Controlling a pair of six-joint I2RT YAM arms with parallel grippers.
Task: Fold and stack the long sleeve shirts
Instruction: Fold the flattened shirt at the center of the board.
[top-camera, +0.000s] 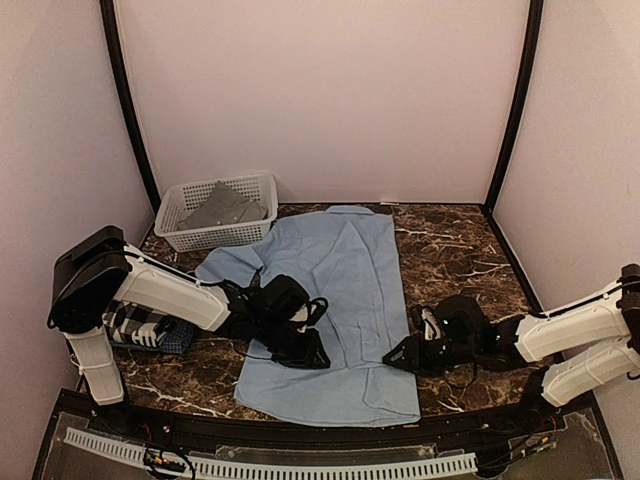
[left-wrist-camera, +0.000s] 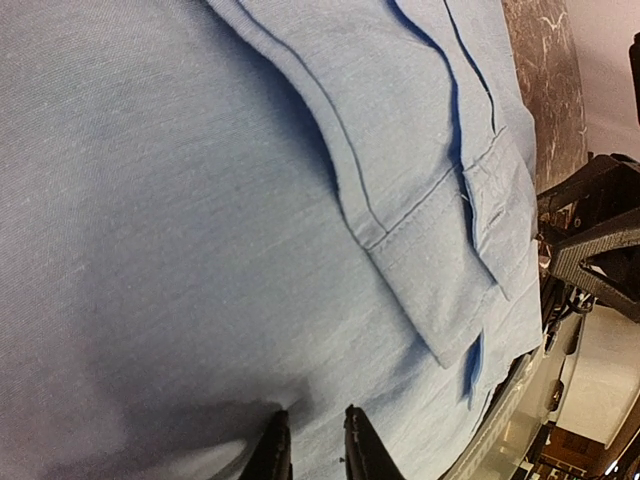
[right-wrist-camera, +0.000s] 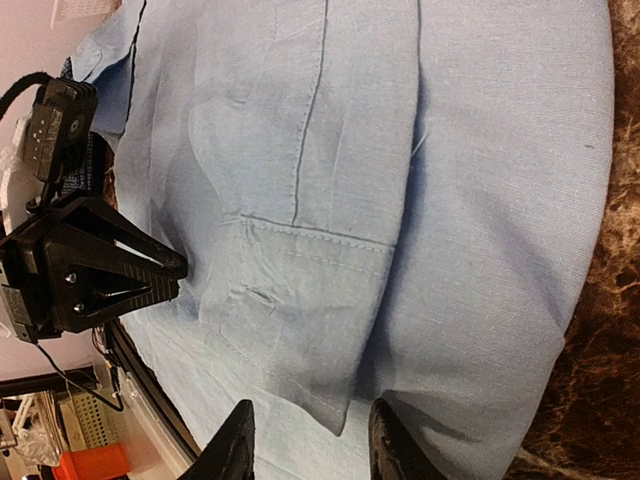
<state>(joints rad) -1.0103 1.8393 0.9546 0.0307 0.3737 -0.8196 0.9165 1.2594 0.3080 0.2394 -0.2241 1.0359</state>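
A light blue long sleeve shirt (top-camera: 340, 300) lies spread flat on the marble table, its sleeve folded in over the body. My left gripper (top-camera: 305, 352) rests on the shirt's lower left. Its jaws (left-wrist-camera: 314, 412) are nearly together, with no cloth pinched between them. My right gripper (top-camera: 400, 355) is at the shirt's lower right edge. In the right wrist view it (right-wrist-camera: 310, 403) stands open, its fingers straddling the corner of the sleeve cuff (right-wrist-camera: 300, 310) without touching it. A folded black-and-white checked shirt (top-camera: 135, 325) lies on a dark blue one at the left, partly under the left arm.
A white lattice basket (top-camera: 180, 228) at the back left holds a grey shirt (top-camera: 225, 205). Dark marble table (top-camera: 450, 250) shows right of the blue shirt. Black frame posts stand at the back corners. A white slotted rail (top-camera: 300, 465) runs along the near edge.
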